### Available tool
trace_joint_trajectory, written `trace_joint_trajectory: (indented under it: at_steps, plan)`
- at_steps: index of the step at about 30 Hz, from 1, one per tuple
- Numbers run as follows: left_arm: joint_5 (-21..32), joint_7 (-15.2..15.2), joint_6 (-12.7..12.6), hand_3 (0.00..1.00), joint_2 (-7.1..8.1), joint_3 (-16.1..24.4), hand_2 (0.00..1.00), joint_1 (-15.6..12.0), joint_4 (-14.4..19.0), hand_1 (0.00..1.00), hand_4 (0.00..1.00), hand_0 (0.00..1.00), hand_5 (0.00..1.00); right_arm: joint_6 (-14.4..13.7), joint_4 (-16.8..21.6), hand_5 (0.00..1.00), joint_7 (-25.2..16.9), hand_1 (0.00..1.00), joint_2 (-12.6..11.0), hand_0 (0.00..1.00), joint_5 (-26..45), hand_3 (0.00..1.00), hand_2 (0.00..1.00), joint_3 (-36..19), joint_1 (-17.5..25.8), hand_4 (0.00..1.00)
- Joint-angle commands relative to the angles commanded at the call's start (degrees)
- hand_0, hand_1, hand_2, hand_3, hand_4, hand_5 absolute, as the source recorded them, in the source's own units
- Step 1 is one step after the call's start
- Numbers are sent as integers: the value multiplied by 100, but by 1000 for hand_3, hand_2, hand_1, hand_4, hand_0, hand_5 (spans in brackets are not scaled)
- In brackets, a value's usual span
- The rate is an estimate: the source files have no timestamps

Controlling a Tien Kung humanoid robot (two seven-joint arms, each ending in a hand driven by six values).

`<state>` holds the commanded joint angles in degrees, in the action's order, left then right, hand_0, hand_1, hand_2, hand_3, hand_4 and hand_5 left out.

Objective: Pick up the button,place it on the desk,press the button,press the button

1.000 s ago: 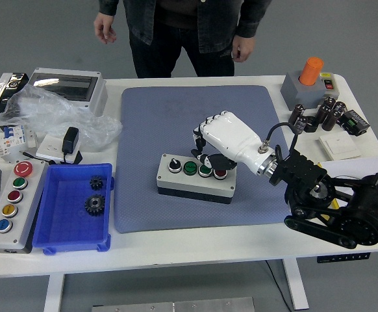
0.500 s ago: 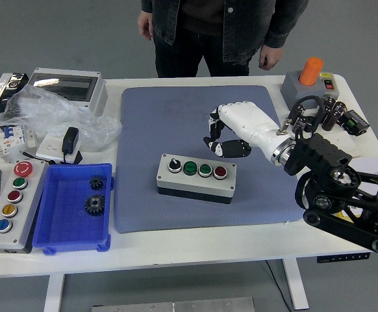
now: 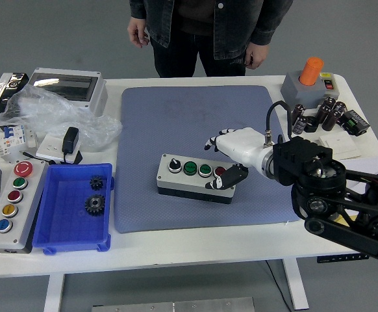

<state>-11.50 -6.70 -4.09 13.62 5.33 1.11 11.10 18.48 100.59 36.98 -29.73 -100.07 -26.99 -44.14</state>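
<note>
A lab or electrical workshop: around the blue mat (image 3: 195, 130) on a white table (image 3: 176, 250) lie pushbutton control boxes (image 3: 10, 203), circuit breakers (image 3: 10, 140), capacitors (image 3: 319, 116) and a bin (image 3: 72, 244) of gears.

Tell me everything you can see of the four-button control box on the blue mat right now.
The control box is a low rectangular unit, light grey on top over a dark base, likely plastic. It lies flat near the middle of the blue mat. A row on top runs left to right: black-and-white knob, two green buttons, red button. The right hand reaches in from the right, one dark-tipped finger down at the red-button end; whether it is pressing is unclear.
</note>
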Motion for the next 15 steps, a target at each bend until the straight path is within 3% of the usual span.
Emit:
trace_joint_trajectory:
  at_steps: [2,6,15]
  plan:
    - [-2,0,0,648,-1,2,631,-2,0,705,583,677,334,194,36,664,0,977,-5,918,38,998,998,-54,16,998]
    - [-11,3,-1,648,-1,11,631,-1,2,705,583,677,334,303,-10,664,0,977,47,918,96,998,998,-22,21,998]
    - [5,17,10,646,-17,-34,630,9,6,706,578,677,333,47,-906,666,0,963,459,895,10,998,998,271,-20,998]
